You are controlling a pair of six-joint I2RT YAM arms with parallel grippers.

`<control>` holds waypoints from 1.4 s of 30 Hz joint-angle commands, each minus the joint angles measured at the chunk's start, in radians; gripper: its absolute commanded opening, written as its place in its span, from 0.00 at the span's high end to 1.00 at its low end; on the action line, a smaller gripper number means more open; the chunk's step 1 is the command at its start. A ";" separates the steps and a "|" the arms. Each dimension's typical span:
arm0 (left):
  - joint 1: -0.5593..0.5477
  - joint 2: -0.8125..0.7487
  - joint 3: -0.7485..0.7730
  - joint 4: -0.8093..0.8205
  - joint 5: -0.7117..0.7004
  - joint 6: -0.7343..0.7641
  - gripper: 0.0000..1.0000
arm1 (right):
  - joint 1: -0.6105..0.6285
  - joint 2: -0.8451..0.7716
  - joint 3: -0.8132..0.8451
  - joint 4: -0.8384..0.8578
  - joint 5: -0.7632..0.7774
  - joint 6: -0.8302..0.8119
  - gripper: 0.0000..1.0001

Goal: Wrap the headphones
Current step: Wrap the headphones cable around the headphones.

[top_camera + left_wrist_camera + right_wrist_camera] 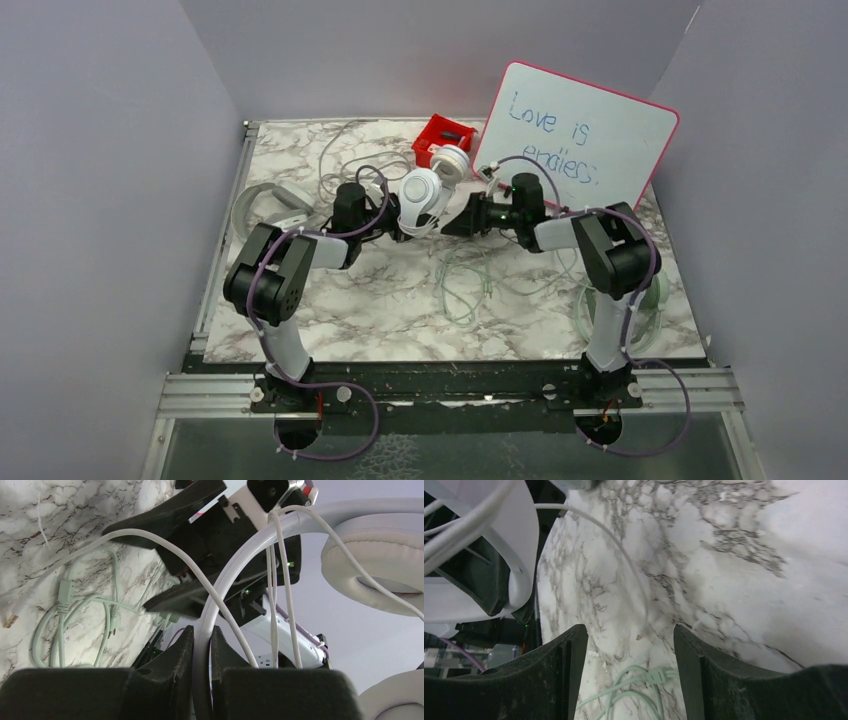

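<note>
The white headphones (421,196) hang above the back middle of the table. My left gripper (399,228) is shut on their headband (235,562), which runs up between its pads (186,652). Both padded cups show at the right of the left wrist view. Their thin white cable (280,580) loops over the band, and a loose length (624,555) trails down to the marble. My right gripper (452,222) faces the left one, just right of the headphones. Its jaws (629,635) stand open with nothing between them.
A mint cable (465,285) lies tangled on the marble table (380,300) below the grippers. A pale pair of headphones (265,205) lies at the left, a mint pair (650,300) at the right edge. A red box (440,138) and a whiteboard (580,135) stand at the back.
</note>
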 commanded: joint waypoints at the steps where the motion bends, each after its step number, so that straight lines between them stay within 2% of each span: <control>1: 0.003 -0.051 0.035 0.028 0.028 0.015 1.00 | 0.049 0.067 0.013 0.293 -0.074 0.108 0.34; 15: 0.003 -0.068 0.031 0.028 0.025 0.008 1.00 | 0.084 0.291 0.143 0.404 -0.030 0.240 0.53; 20: 0.003 -0.071 0.029 0.028 0.025 0.010 1.00 | 0.091 0.311 0.117 0.512 -0.033 0.285 0.62; 24: 0.002 -0.073 0.027 0.028 0.026 0.010 1.00 | 0.098 0.328 0.123 0.576 -0.045 0.330 0.63; 25: 0.002 -0.073 0.028 0.028 0.027 0.010 1.00 | 0.100 0.331 0.128 0.571 -0.048 0.326 0.67; 30: 0.002 -0.083 0.025 0.027 0.031 0.011 1.00 | 0.087 0.303 0.099 0.586 -0.014 0.332 0.96; 33: 0.003 -0.098 0.010 0.021 0.036 0.023 1.00 | 0.031 0.253 0.096 0.535 0.013 0.314 1.00; 38: 0.003 -0.167 0.016 -0.145 0.034 0.157 1.00 | -0.102 0.203 0.097 0.493 -0.026 0.314 1.00; 42: 0.003 -0.222 0.070 -0.365 0.003 0.330 1.00 | -0.134 0.127 0.109 0.331 -0.053 0.193 1.00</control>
